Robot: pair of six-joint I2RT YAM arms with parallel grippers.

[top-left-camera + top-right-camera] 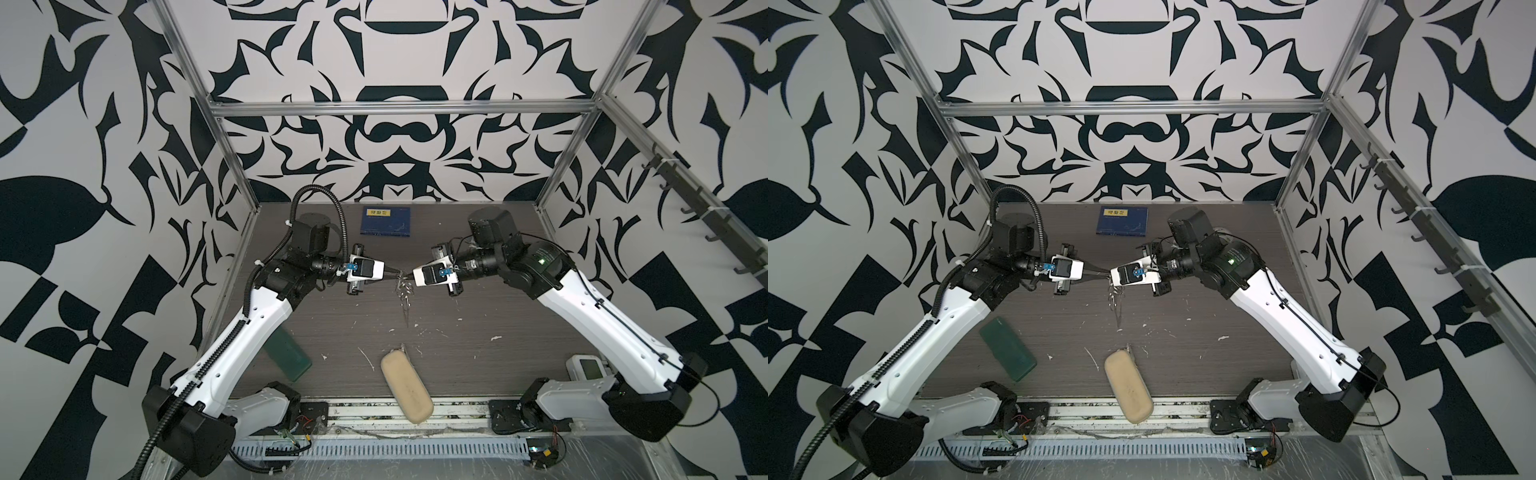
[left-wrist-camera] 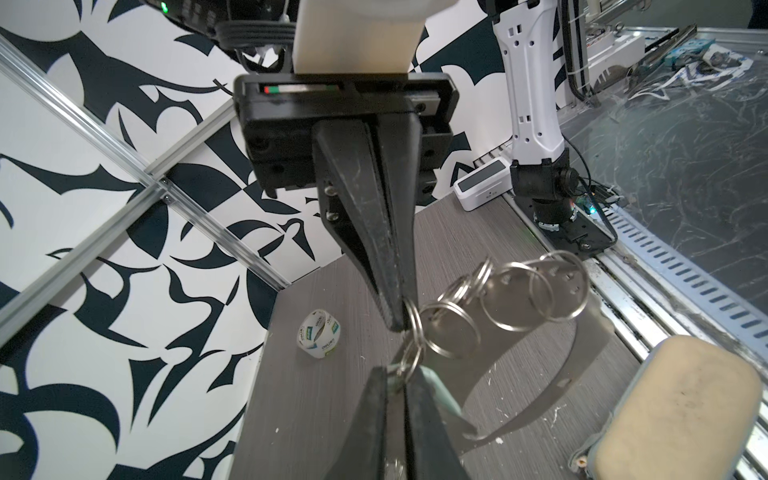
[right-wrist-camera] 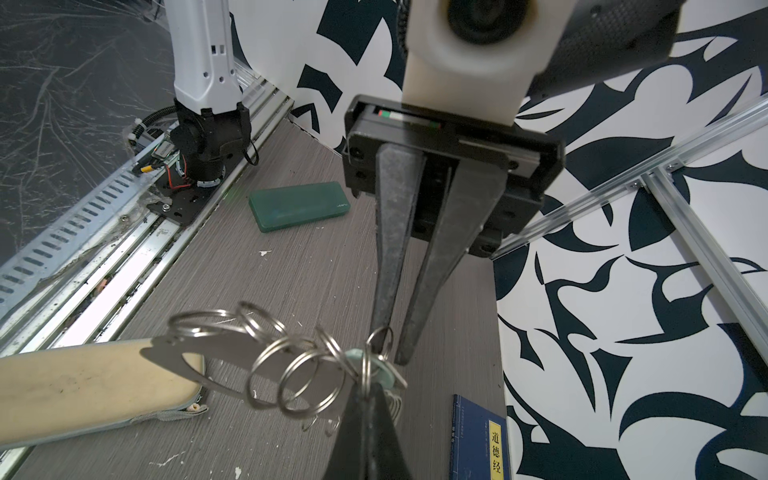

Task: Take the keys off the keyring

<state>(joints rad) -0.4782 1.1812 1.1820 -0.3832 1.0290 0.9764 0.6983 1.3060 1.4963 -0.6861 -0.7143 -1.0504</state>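
The keyring (image 3: 224, 352) hangs above the tabletop (image 3: 311, 270) between my hands, right hand (image 2: 399, 324) clamped on its ring cluster by the pale-headed key (image 3: 379, 371), left hand (image 3: 392, 351) slightly open at one small ring, so I'd close it, then pull apart slowly, sliding the key along the coil.

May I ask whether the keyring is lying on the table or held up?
Held up: the keyring hangs from the shut right gripper, rings dangling above the table.

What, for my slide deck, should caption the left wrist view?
Left tool and right tool, tips close together, the right one pinching a ring of the keyring above the table.
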